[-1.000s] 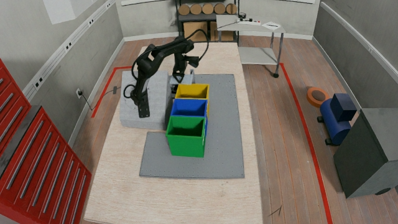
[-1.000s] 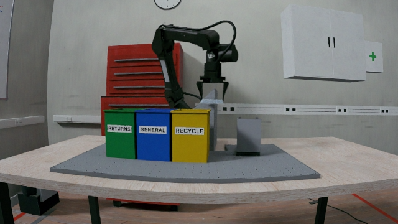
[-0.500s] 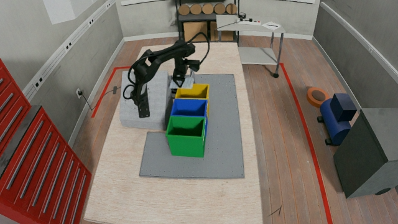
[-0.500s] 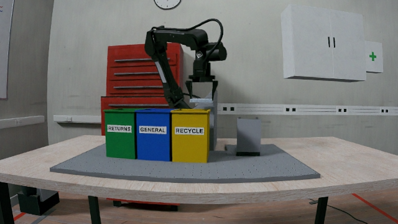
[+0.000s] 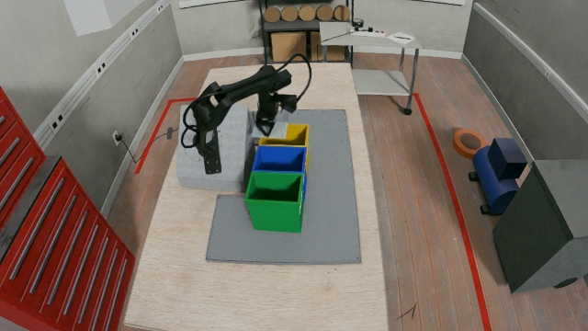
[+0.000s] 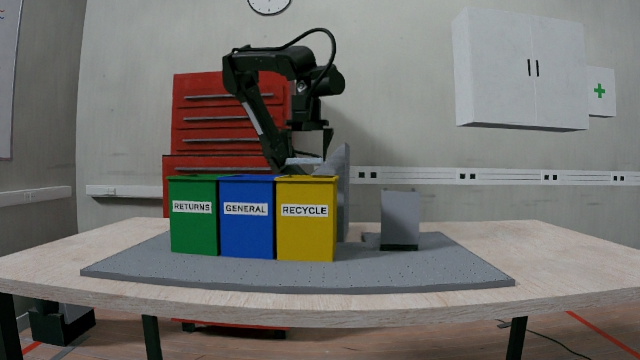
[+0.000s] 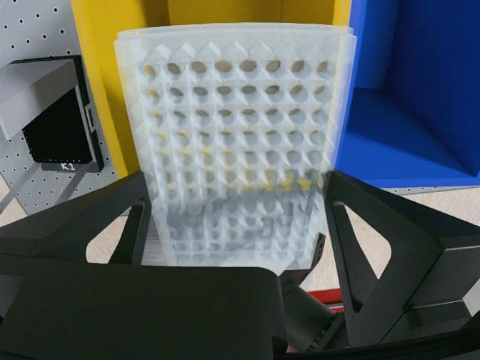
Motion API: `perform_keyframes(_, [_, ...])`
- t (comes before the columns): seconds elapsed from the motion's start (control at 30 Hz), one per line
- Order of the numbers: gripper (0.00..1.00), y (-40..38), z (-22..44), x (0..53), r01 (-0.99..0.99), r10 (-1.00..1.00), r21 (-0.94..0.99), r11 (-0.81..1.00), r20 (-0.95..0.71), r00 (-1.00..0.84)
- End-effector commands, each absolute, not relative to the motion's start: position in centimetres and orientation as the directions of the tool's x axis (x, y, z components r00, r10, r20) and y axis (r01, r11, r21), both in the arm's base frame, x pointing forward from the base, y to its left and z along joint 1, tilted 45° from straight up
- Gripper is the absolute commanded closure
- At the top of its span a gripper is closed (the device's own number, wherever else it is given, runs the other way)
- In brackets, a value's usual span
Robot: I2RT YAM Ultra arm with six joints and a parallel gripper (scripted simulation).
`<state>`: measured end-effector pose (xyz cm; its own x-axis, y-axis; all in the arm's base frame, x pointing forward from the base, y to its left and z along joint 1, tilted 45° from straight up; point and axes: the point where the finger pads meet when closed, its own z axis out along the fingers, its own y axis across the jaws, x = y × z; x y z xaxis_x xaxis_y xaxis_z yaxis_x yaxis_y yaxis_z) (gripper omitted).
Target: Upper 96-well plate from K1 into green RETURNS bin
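Wrist view: the gripper [image 7: 236, 216] is clamped on the plate [image 7: 236, 128] by its long edges; it looks light, stiff, slippery plastic, best held at those rims

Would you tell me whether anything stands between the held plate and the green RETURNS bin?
The hand holds the plate over the yellow bin. The blue bin stands between that and the green bin. The plate is above the rims, so the path over the top looks free.
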<state>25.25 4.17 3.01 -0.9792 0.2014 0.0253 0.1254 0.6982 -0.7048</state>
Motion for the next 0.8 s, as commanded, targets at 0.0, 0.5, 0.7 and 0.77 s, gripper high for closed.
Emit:
perform_keyframes(0.0, [1.00, 3.4, 4.9, 25.6, 0.110, 0.167, -0.706, 0.700, 0.012, -0.986])
perform_keyframes(0.5, [1.00, 0.6, 8.0, 26.2, 0.112, 0.160, -0.702, 0.704, 0.003, -0.987])
perform_keyframes(0.7, [1.00, -0.9, 9.6, 26.8, 0.130, 0.168, -0.695, 0.707, -0.014, -0.986])
perform_keyframes(0.77, [1.00, -1.4, 10.1, 26.9, 0.130, 0.168, -0.696, 0.706, -0.014, -0.986])
